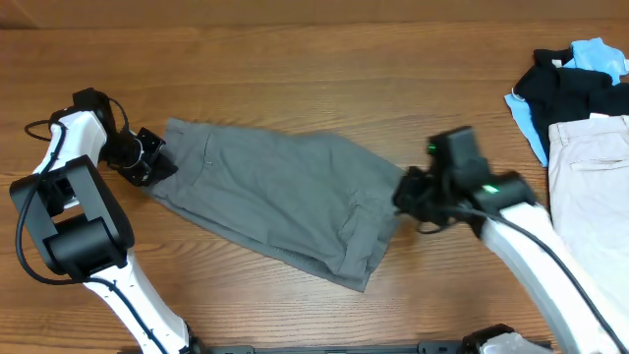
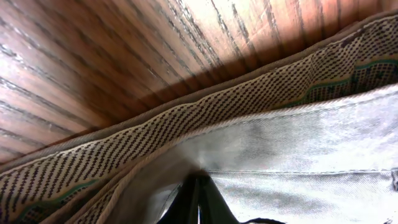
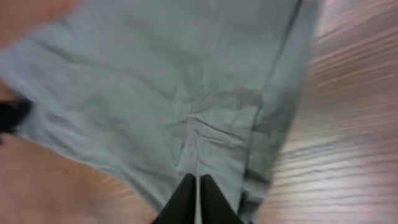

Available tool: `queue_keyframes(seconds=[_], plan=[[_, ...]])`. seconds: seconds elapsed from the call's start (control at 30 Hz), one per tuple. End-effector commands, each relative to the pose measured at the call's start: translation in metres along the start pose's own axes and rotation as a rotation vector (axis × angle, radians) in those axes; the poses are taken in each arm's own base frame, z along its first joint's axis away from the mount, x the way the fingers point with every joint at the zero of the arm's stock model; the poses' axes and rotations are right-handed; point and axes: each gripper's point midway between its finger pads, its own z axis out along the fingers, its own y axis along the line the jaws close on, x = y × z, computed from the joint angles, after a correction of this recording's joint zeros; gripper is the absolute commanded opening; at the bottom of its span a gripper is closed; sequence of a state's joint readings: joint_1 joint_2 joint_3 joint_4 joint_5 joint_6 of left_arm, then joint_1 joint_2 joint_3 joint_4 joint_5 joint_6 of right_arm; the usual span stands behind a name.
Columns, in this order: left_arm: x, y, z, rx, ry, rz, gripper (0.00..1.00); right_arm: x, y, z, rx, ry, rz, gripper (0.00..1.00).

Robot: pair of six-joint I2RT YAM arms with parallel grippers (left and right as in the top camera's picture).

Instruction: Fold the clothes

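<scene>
The clothes (image 1: 285, 197), a pair of medium-grey trousers, lie spread across the middle of the table, slanting from upper left to lower right. My left gripper (image 1: 155, 162) sits at their left end. In the left wrist view it (image 2: 198, 186) is shut on the grey cloth (image 2: 298, 143) just inside the dotted waistband lining (image 2: 186, 118). My right gripper (image 1: 401, 197) is at the right edge. In the right wrist view it (image 3: 196, 183) is nearly shut and empty above a puckered bit of the grey fabric (image 3: 174, 81).
A heap of other garments lies at the far right: a black one (image 1: 565, 88), a light-blue one (image 1: 598, 54) and pale beige trousers (image 1: 590, 167). The wooden table (image 1: 295, 69) shows bare behind the grey trousers.
</scene>
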State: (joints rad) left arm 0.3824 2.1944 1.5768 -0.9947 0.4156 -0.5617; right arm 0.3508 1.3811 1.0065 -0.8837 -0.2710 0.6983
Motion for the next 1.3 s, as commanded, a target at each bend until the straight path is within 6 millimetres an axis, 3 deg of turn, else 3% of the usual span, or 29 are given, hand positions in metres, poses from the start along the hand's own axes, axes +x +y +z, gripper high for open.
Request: queue_keyframes(seconds=[0.0,0.2,0.5,0.63,0.8,0.93,1.1,1.27], plan=[[0.000,0.023,0.007,-0.086,-0.001,-0.053,0.04,0.022,0.000,0.041,0.029,0.138,-0.030,0.05],[0.001,0.024,0.008,-0.088,0.000,-0.053,0.04,0.034,-0.026,0.085,0.151,0.252,0.057,0.04],[0.000,0.025,0.007,-0.091,-0.004,-0.050,0.07,0.039,-0.049,0.117,0.222,0.308,0.057,0.05],[0.000,0.030,0.007,-0.115,-0.007,-0.043,0.09,0.029,-0.066,0.114,0.272,0.287,0.111,0.04],[0.007,0.036,0.006,-0.142,0.020,-0.057,0.06,-0.003,-0.106,0.101,0.370,0.198,0.204,0.04],[0.015,0.040,0.005,-0.161,0.048,-0.065,0.06,-0.029,-0.119,0.092,0.345,0.154,0.270,0.04],[0.017,0.041,0.005,-0.166,0.060,-0.045,0.05,-0.058,-0.118,0.080,0.311,0.106,0.262,0.04],[0.031,0.036,0.003,-0.173,0.098,-0.007,0.04,-0.084,-0.102,0.062,0.282,0.063,0.247,0.04]])
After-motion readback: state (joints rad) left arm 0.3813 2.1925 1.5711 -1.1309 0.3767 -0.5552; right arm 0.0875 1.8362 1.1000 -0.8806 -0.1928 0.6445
